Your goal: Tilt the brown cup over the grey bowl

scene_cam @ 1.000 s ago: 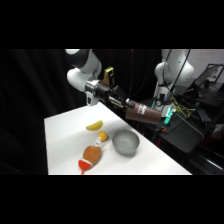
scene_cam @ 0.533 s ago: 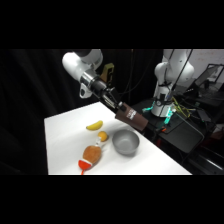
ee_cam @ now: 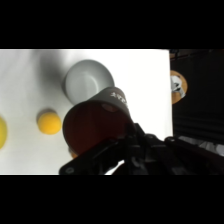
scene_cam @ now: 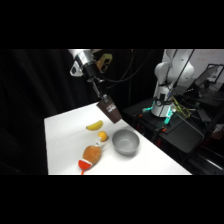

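cup: small dark reddish-brown cylindrical cup tilted, now above-left of shallow round grey bowl
gripper: clamped on cup
change: swung left, turning more upright
meaning: cup being brought back upright

The white Franka arm reaches in from the upper part of the side view, its last links slanting down and to the right over the white tabletop. The end effector hangs well above that surface, tilted rather than upright, and is closed around a small dark reddish-brown cylindrical cup. In the wrist view its black linkage (rising from the bottom edge) wraps the cup's lower side.
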